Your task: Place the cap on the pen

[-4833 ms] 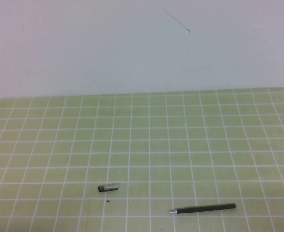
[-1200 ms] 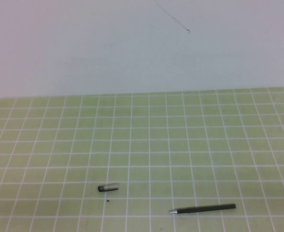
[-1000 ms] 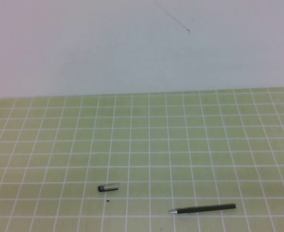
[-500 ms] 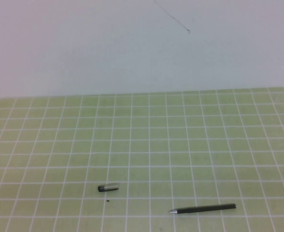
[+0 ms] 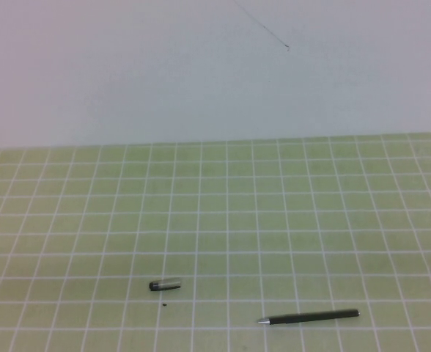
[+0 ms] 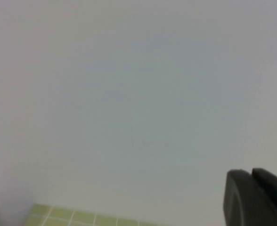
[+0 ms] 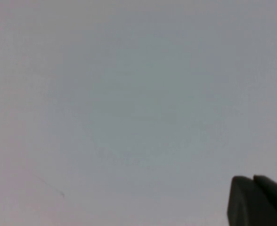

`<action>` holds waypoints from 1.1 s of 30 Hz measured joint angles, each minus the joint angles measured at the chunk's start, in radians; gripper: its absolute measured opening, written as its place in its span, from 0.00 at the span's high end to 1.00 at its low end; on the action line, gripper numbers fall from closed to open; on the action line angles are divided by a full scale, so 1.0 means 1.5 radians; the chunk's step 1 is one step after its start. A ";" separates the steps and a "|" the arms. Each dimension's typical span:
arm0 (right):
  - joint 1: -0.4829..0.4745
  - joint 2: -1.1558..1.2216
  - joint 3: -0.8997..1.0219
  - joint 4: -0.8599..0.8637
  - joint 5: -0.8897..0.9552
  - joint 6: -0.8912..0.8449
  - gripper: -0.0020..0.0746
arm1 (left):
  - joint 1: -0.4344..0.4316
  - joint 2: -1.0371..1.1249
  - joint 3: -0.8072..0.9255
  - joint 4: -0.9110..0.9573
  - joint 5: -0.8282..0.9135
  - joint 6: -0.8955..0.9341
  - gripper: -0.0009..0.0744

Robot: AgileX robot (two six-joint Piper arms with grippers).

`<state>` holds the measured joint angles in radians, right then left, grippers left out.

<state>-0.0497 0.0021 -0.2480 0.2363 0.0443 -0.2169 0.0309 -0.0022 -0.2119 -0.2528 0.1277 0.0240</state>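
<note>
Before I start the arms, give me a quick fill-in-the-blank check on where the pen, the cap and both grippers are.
1. The pen lies with its silver tip pointing to the robot's ____.
2. The cap lies to the pen's ____, apart from it.
3. In the high view, ____ arm is visible.
4. The left gripper and right gripper both face a plain ____.

Missing words: left; left; neither; wall

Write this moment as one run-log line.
thin black pen: lying uncapped | short black-and-clear cap: apart | left gripper: off table | right gripper: off table

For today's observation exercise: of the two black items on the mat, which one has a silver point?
The pen, long and thin; the cap is short and part clear. Left gripper and right gripper face the wall.
</note>
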 joint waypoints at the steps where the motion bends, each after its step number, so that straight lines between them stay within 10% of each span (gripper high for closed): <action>1: 0.000 0.009 -0.026 0.000 0.036 -0.018 0.98 | 0.000 0.000 0.000 0.002 -0.002 0.000 0.99; 20: 0.001 0.625 -0.482 0.056 0.738 -0.530 0.98 | 0.000 0.184 -0.062 -0.038 0.099 0.002 0.99; 33: 0.219 0.981 -0.642 0.024 0.700 -0.593 0.98 | 0.000 0.302 -0.115 -0.039 0.167 0.058 0.99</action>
<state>0.2791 1.4741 -1.2115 0.2720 1.0949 -1.1057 0.0309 0.4510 -0.3848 -0.3110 0.3780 0.1107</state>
